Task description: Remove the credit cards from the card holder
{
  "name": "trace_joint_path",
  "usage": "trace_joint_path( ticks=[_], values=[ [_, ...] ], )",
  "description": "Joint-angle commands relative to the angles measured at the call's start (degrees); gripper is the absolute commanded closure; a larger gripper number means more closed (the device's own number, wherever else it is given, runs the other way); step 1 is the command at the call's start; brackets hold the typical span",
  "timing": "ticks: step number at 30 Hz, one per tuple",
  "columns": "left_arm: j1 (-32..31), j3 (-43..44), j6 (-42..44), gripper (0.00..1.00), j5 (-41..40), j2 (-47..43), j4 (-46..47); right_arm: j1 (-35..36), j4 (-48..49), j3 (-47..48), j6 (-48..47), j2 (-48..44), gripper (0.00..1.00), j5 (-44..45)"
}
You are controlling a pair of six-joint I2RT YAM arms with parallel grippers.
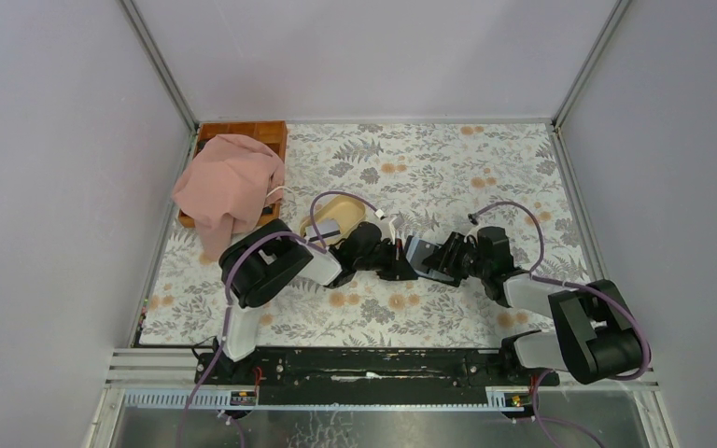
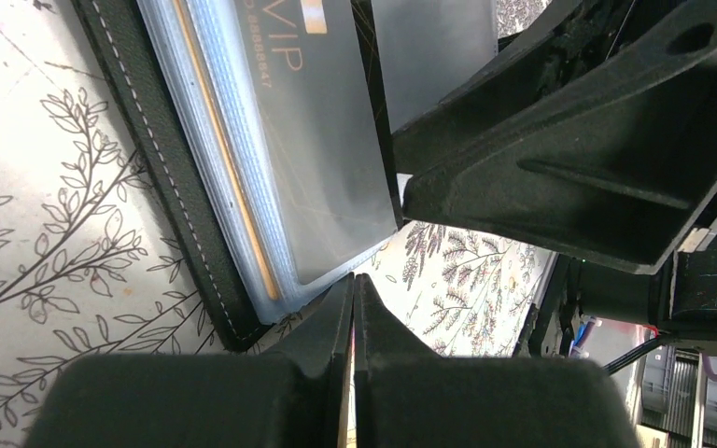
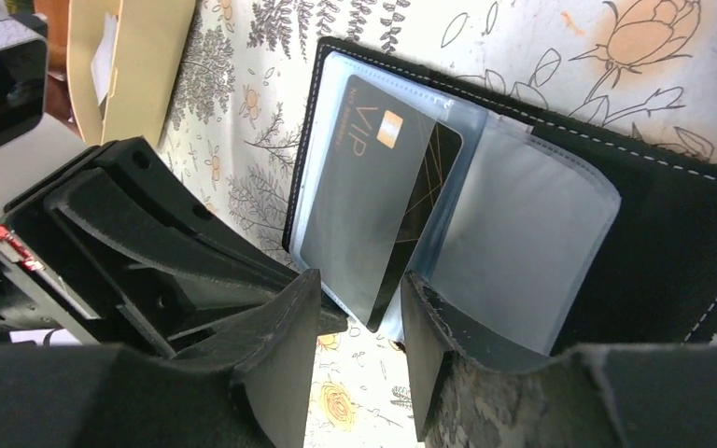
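Card holder (image 3: 672,233) lies open and flat on the table (image 3: 541,37), right in front of my right gripper (image 3: 359,322). Right jaws sit partway apart with nothing gripped. The near corner of the credit cards (image 3: 364,215) is in the gap between them. The top card reads VIP, and a dark band runs along its long edge. The card sits among the clear sleeves (image 3: 523,243), and I can't tell if the corner pokes free of the plastic. My left gripper (image 2: 355,303) is pinched closed and empty, with its tip just off the holder's near stitched corner; contact unclear. My read is that the cards are light, stiff, thin and slick, so I should pinch the near short edge flat between the pads and pull straight back toward me. The sleeves look floppy and will probably drag along. The holder is light and will likely slide unless the left tip pins the leather. Room is tight, with the left gripper crowding just left of my right finger. The beige dish (image 3: 135,56) sits farther off, ahead-left. There is bare table ahead, past the holder's far edge.
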Motion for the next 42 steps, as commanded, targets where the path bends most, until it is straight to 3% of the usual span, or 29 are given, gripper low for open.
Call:
trace_joint_path(
  ticks=[1,7,20,29,36,42],
  values=[
    [0.0,-0.1,1.0,1.0,-0.5,2.5,-0.9,-0.3,7.0,-1.3,0.8,-3.6,0.56,-2.7],
    [0.0,-0.1,0.7,1.0,0.5,3.0,-0.2,-0.3,8.1,-2.1,0.4,-5.9,0.56,-2.1],
    [-0.4,0.0,4.4,1.0,3.1,-4.8,-5.0,-0.3,11.9,-0.7,1.6,1.5,0.56,-3.1],
    [-0.6,-0.6,4.6,1.0,3.2,-4.7,-4.9,-0.2,11.4,0.6,1.3,4.1,0.59,-2.4],
    [1.2,-0.7,7.3,1.0,-3.8,-10.1,-7.1,-0.3,12.8,-0.6,1.9,5.4,0.59,-2.2],
    [3.8,5.1,10.1,1.0,-7.4,-7.7,-10.3,-0.3,12.8,-1.1,2.3,4.4,0.59,-1.8]
  ],
)
